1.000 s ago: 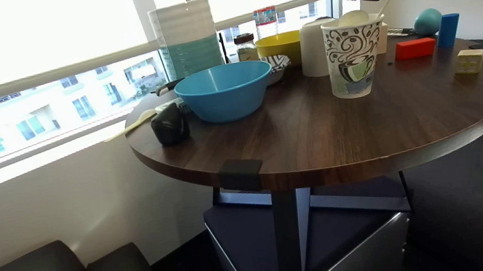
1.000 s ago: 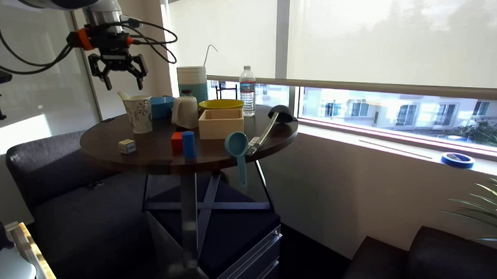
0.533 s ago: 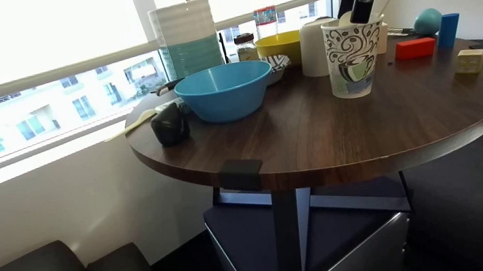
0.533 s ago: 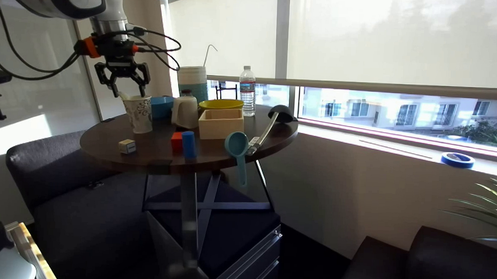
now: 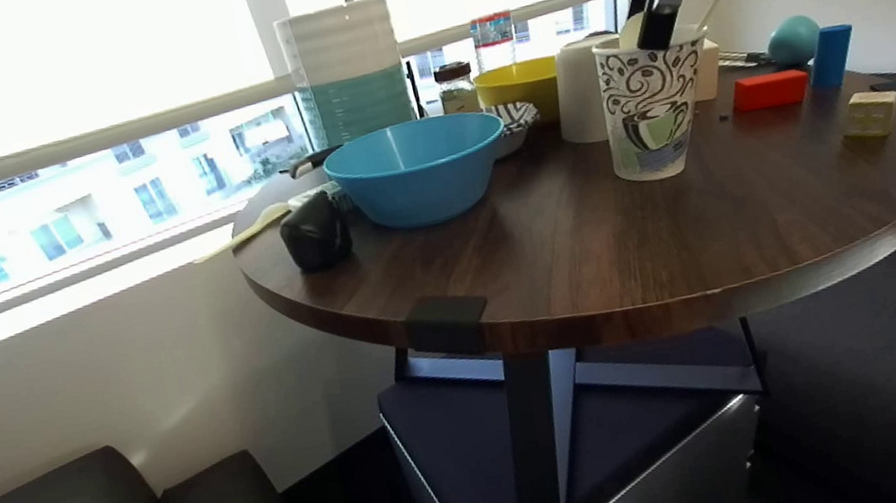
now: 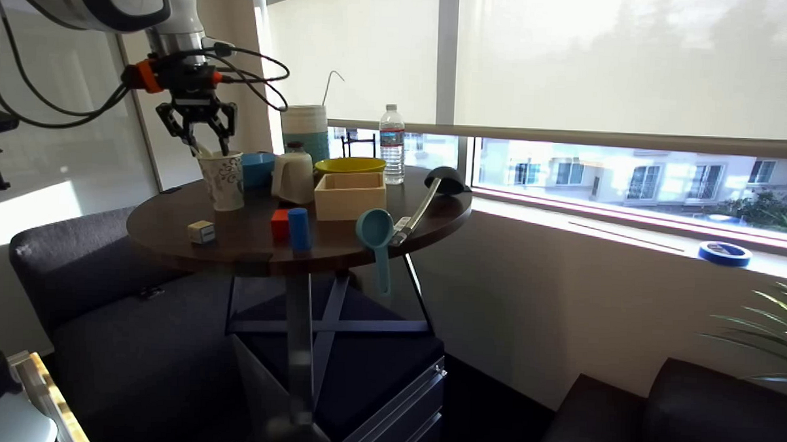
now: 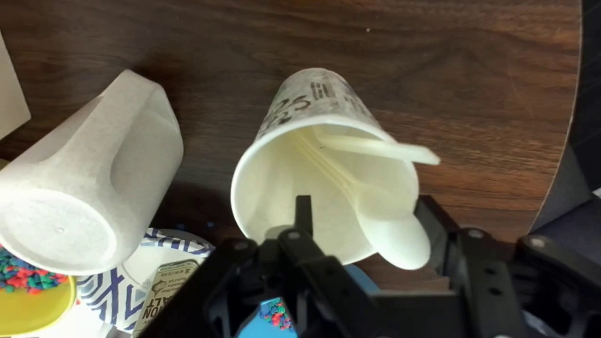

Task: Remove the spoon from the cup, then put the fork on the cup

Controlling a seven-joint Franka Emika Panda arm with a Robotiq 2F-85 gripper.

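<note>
Wrist view: hand [image 7: 364, 207], one, its fingers [image 7: 303, 213] parted and gripping nothing; we noted the bowl of the spoon [image 7: 396, 234] between them, nearer the finger at picture right. Cup [image 7: 286, 183], one, patterned; in it the spoon leaned handle-down, bowl past the rim, beside a slim pale handle [image 7: 404, 151]. We took the step to be the grasp of the spoon, and judged it best to centre on the bowl, close gently above the rim, then lift along the spoon's own line, leaving cup and neighbour undisturbed. Whether the finger at picture left dipped into the cup or hung over it, we could not tell. In an exterior view: one finger crossed the near rim and hid part of the bowl, so we rated a pinched cup wall the chief risk; the frame cut off the hand's upper part. A pale utensil [image 5: 261, 222] appeared to overhang the edge of the worktop [image 5: 557, 251]; whether that or the slim pale handle was the fork, we could not settle. In an exterior view: we found the fingers apart at the cup's mouth, its contents merged into one pale patch.
</note>
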